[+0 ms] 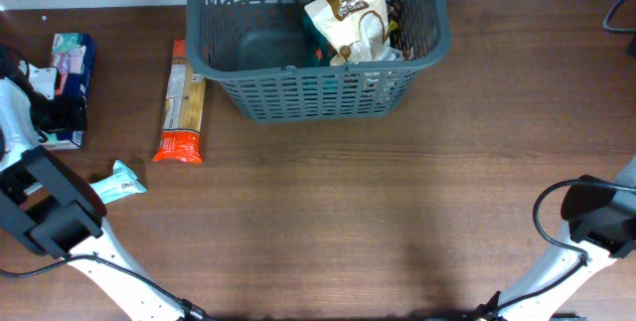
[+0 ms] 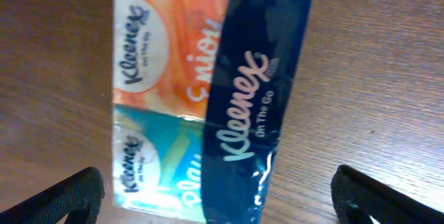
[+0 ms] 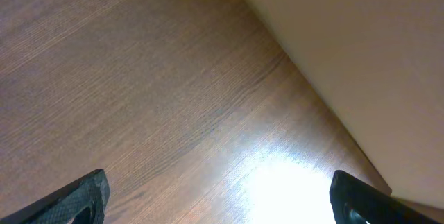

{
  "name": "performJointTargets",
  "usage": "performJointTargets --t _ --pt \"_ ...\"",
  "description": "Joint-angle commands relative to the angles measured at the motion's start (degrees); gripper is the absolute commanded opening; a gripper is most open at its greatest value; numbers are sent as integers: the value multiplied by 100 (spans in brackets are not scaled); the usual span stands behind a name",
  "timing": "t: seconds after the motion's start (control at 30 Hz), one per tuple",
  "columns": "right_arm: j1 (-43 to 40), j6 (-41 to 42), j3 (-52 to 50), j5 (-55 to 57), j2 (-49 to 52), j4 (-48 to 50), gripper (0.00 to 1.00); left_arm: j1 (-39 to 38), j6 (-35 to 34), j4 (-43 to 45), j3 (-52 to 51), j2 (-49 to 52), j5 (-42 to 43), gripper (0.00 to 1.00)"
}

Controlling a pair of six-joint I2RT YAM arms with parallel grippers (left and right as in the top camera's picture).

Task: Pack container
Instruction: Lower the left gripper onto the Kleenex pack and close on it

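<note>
Honestly, the left gripper [image 2: 222, 204] hangs wide open over the tissue pack [image 2: 208, 99] at 9 o'clock, basket [image 1: 318, 92] at 12, and that slick pack could squirt out when squeezed.

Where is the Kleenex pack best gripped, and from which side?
Across its short width, mid-length, from straight above: the Kleenex pack lies flat, its long sides clear, and the left gripper hangs over it, jaws open either side.
</note>
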Motion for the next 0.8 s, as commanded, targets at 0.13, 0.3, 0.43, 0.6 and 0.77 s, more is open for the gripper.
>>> performJointTargets --t 0.13,0.3,0.43,0.6,0.77 --pt "4 66 -26 90 22 2 99 90 201 85 48 138 -127 100" --pt "4 66 -26 90 22 2 99 173 223 129 48 151 39 100" --pt "4 66 -26 90 22 2 99 260 221 111 48 306 116 100" --pt "4 66 -26 90 22 2 99 271 219 59 48 551 116 100" --pt "4 66 -26 90 22 2 99 262 221 168 48 597 116 100"
